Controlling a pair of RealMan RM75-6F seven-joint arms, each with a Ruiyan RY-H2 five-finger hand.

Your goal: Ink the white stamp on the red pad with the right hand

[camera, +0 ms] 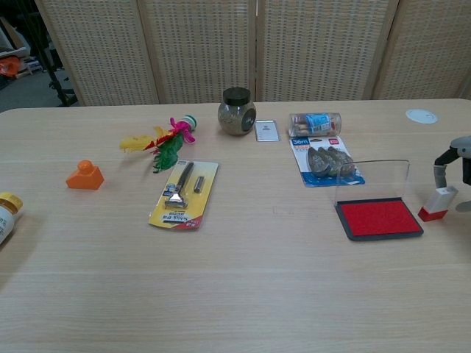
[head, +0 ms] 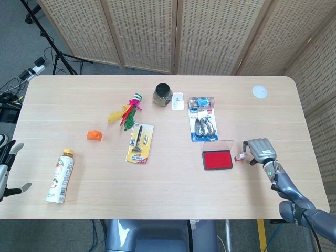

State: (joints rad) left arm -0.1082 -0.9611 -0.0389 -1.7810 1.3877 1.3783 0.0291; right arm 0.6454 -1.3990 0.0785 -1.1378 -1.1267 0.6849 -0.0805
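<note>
Here one white stamp [camera: 439,203] leans tilted just right of the one red pad [camera: 378,218], near the desk [head: 173,184] right edge. The right hand [head: 259,150] has let go of the stamp; the left hand [head: 6,170] hangs spread, holding nothing, far left.

A large table [head: 157,184] of light wood with rounded corners is filling most of the head view. Behind it, at twelve o'clock, a folding screen [head: 173,31] of woven beige panels in pale wooden frames is standing, and another such panel [head: 320,79] is running down the side at three o'clock. At ten o'clock a grey floor [head: 16,47] is showing, where a black tripod stand [head: 55,50] is standing and a white power strip [head: 34,67] with cables is lying. Even, soft light is falling on the tabletop.
</note>
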